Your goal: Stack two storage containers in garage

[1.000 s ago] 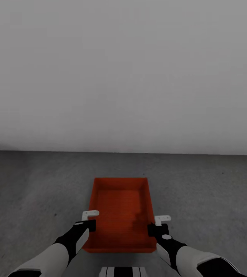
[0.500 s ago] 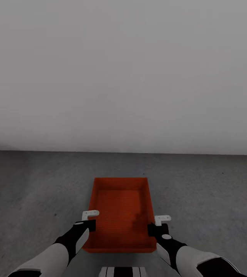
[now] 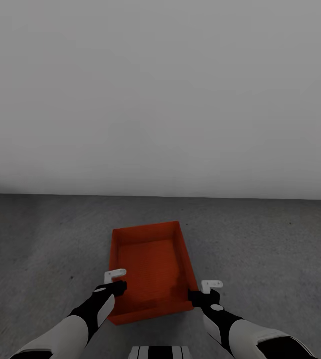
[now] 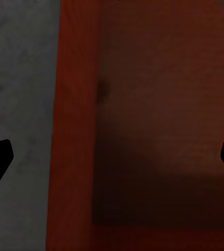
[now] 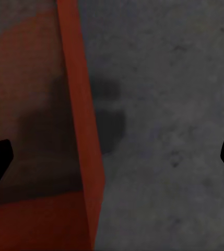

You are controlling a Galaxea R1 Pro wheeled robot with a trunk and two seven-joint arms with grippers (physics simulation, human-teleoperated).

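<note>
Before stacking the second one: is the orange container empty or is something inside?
Empty. The head view shows the storage container's bare orange bottom with only shadows; the left wrist view shows the same bare inside.

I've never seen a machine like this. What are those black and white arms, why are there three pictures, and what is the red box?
It is a simulated robot with two arms. The big picture comes from a camera on its head, looking down over both. The left gripper and right gripper sit at the long sides of an orange-red container on the dark grey floor, before a white wall. The two small pictures come from cameras near each gripper: both show open fingers straddling a container wall, so nothing is clamped. The container is empty.
</note>
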